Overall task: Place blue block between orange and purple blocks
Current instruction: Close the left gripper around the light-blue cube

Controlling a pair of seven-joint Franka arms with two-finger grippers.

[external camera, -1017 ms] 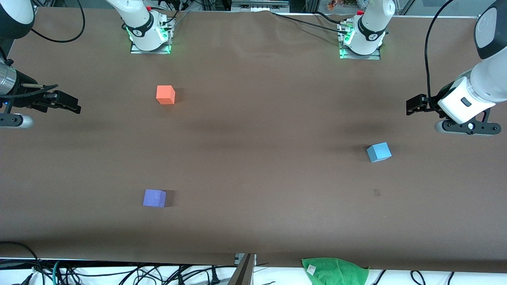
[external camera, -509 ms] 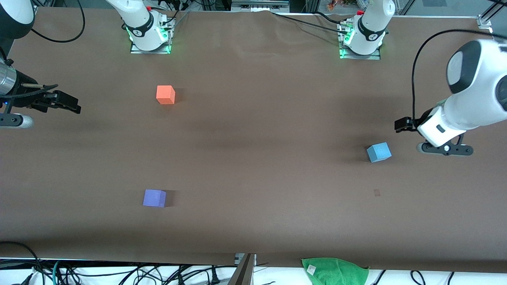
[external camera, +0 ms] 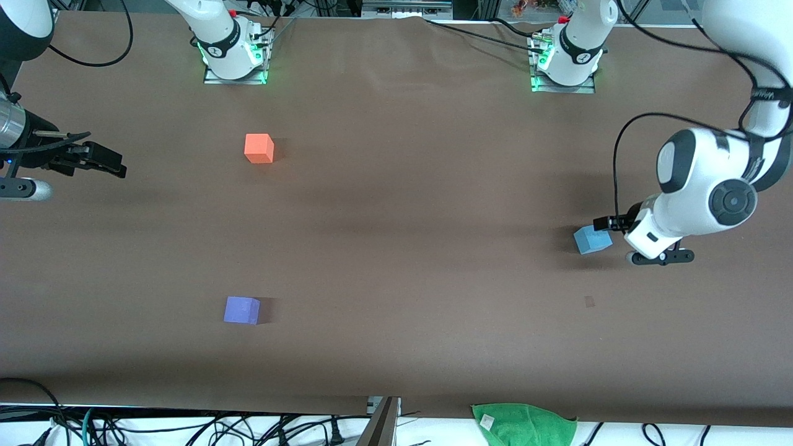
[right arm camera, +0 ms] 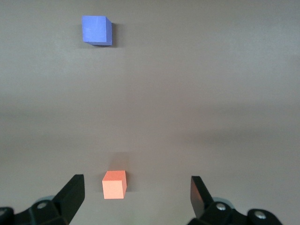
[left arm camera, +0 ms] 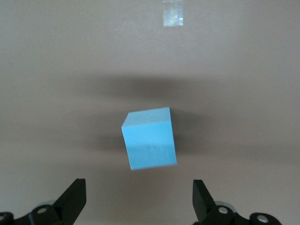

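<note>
The blue block lies on the brown table toward the left arm's end; it also shows in the left wrist view. My left gripper is open and empty, still well above the table over the block, which lies below its fingertips. The orange block sits toward the right arm's end, and the purple block lies nearer the front camera than it. Both show in the right wrist view, orange block and purple block. My right gripper is open and empty and waits at the right arm's end.
A green cloth lies off the table's near edge. A small pale mark sits on the table nearer the front camera than the blue block. Cables run along the near edge and by the arm bases.
My left arm has swung in and come down from the table's end toward the blue block. The right arm and all three blocks have not moved.
</note>
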